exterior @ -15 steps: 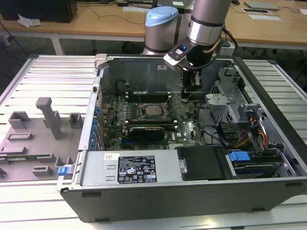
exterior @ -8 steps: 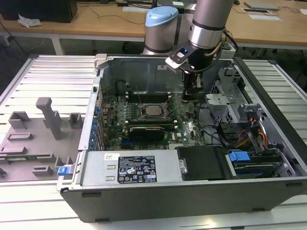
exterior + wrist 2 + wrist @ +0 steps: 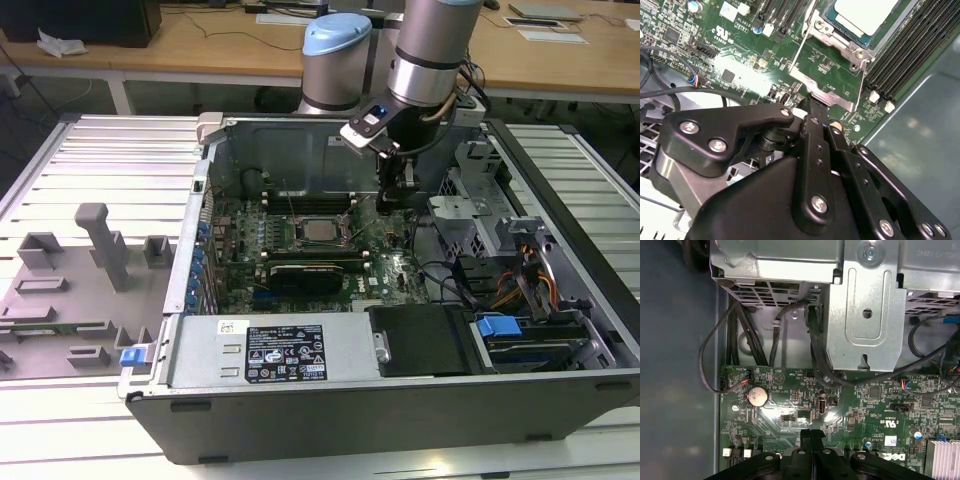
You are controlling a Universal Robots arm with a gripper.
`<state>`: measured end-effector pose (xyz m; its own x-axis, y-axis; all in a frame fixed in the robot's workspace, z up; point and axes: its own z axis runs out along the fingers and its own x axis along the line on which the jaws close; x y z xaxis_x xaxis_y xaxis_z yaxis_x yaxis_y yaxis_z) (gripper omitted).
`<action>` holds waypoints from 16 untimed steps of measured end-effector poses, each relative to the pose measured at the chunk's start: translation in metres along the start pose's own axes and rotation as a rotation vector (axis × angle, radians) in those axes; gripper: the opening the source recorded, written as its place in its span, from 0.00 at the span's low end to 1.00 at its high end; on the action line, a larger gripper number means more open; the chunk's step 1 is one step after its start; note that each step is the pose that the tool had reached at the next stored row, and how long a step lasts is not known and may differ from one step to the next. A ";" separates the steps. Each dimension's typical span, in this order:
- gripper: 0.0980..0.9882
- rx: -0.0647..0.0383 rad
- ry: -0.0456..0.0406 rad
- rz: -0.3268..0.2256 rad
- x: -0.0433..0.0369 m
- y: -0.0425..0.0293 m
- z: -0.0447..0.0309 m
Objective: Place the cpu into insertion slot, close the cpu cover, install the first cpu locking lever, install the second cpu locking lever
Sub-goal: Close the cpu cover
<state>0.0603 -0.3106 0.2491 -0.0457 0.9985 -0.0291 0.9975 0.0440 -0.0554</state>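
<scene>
Gripper closed at the raised cpu cover's edge, chip seated.

Black, linkage-armed gripper (image 3: 812, 104) had its two fingers pressed together with nothing seen between them, and its tip was at the free edge of the open cpu cover, beside the square metal-framed insertion slot (image 3: 827, 89). In the exterior view the gripper (image 3: 392, 200) hung near the frame's centre, just to the exterior view's right of the socket. The flat silvery-grey cpu (image 3: 867, 15) lay in that slot. The thin silvery cpu cover (image 3: 826, 29) stood open to the side of it. A thin wire locking lever (image 3: 799, 50) stood beside the frame, seemingly unlatched. The closed tip could slip off so thin a wire and scrape the green motherboard (image 3: 300, 275). An off-centre push could also press the cover askew onto the chip.
</scene>
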 end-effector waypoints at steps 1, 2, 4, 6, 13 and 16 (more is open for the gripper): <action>0.01 0.001 -0.0002 0.000 0.0000 -0.0002 0.0000; 0.01 0.021 0.0010 0.000 0.0000 0.0003 0.0002; 0.01 0.033 0.0019 -0.001 0.0000 0.0005 0.0002; 0.01 0.034 0.0021 -0.001 0.0000 0.0005 0.0003; 0.01 0.030 0.0019 -0.001 0.0010 -0.0177 0.0012; 0.01 0.027 0.0017 -0.001 0.0015 -0.0252 0.0016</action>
<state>0.0350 -0.3103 0.2489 -0.0462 0.9986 -0.0273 0.9957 0.0439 -0.0819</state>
